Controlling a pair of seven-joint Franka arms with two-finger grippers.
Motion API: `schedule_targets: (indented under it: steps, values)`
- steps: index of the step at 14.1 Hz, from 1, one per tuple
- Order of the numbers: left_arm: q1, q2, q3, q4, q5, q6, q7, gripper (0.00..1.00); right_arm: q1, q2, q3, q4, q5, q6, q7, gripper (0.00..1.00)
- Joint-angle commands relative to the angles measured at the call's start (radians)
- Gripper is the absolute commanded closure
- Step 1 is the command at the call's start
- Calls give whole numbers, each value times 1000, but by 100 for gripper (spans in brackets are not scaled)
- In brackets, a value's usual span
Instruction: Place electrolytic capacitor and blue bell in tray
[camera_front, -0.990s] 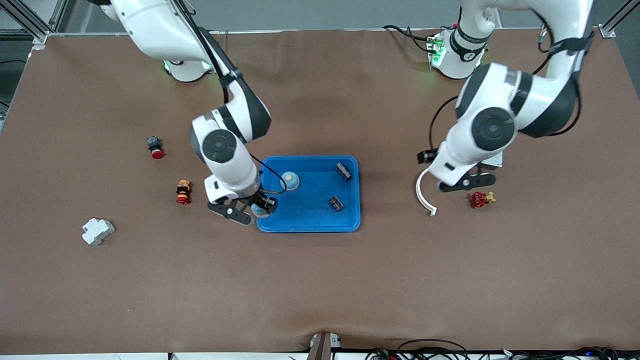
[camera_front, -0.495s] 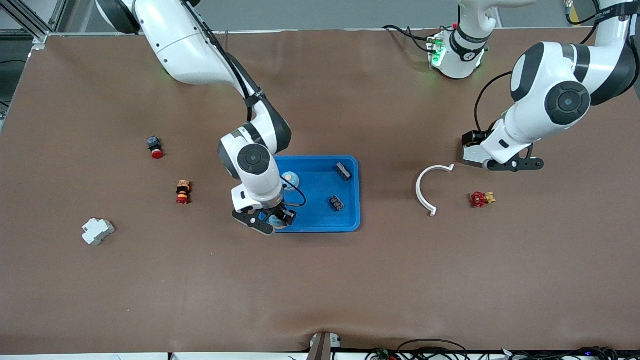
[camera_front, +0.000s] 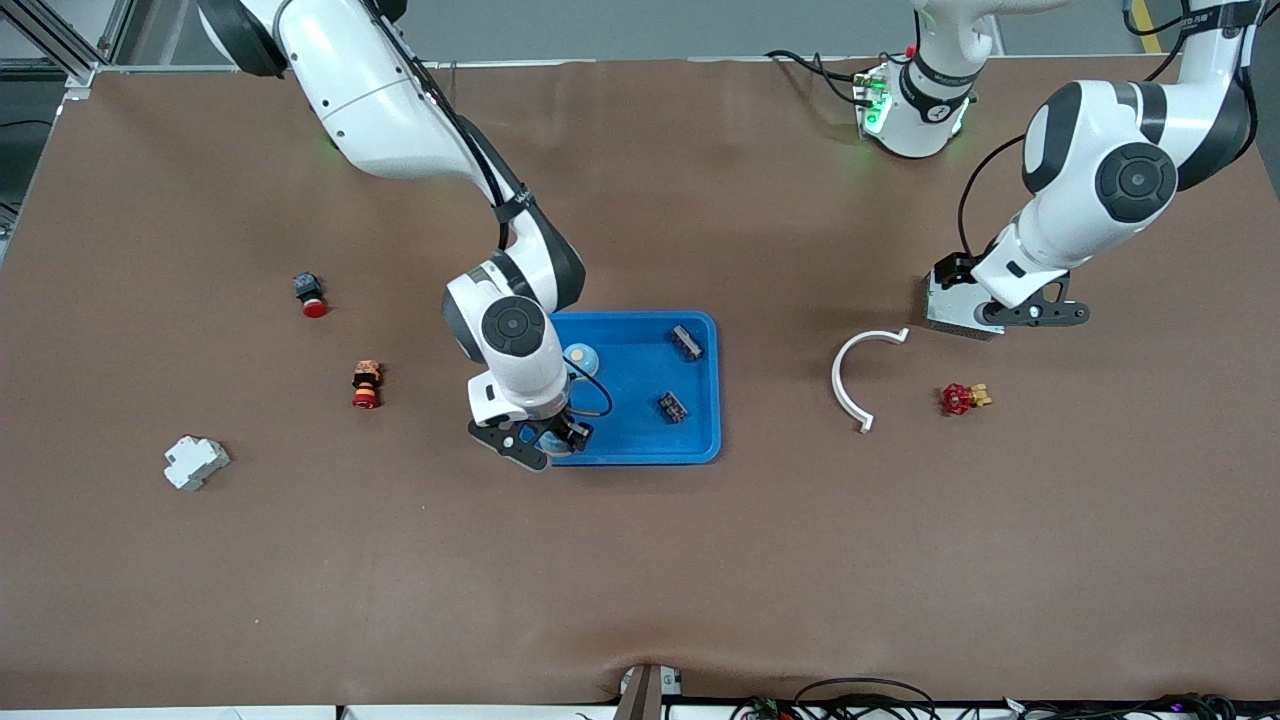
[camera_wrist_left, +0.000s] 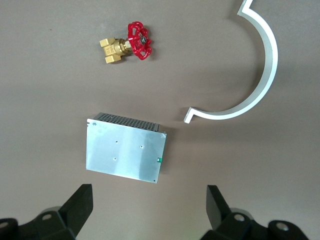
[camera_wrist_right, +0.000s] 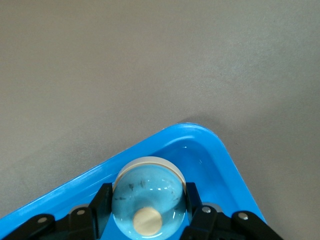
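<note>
The bright blue tray (camera_front: 700, 440) lies mid-table. My right gripper (camera_front: 548, 438) is shut on a light blue bell (camera_wrist_right: 148, 195) with a tan knob. Its fingers (camera_wrist_right: 102, 200) press both sides of the bell, low over the tray's corner (camera_wrist_right: 200, 135) nearest the front camera, at the right arm's end. A second blue bell (camera_front: 580, 358) and two small dark components (camera_front: 686, 342) (camera_front: 673, 406) lie in the tray. My left gripper (camera_front: 1010, 312) (camera_wrist_left: 149, 210) is open and empty, in the air beside a grey metal box (camera_wrist_left: 125, 152).
The grey box (camera_front: 945, 310), a white curved strip (camera_front: 858, 375) (camera_wrist_left: 260, 75) and a red-handled brass valve (camera_front: 958, 398) (camera_wrist_left: 131, 44) lie toward the left arm's end. Two red-tipped parts (camera_front: 310, 293) (camera_front: 366, 384) and a white block (camera_front: 195, 462) lie toward the right arm's end.
My right gripper lowered the bell over the tray's corner. My left arm swung away from the white strip, uncovering the grey box, and stopped beside it.
</note>
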Motion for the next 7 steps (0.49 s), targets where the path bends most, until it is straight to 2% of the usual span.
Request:
schedule_targets:
  steps: [1,7]
  values:
    - [6,-37,-5,-41,-19,37,20,0,12,13,8,18,22,-14,24,100]
    - [6,-65,-5,-105,-19,117,20,0,37,13,30,13,50,-48,24,100]
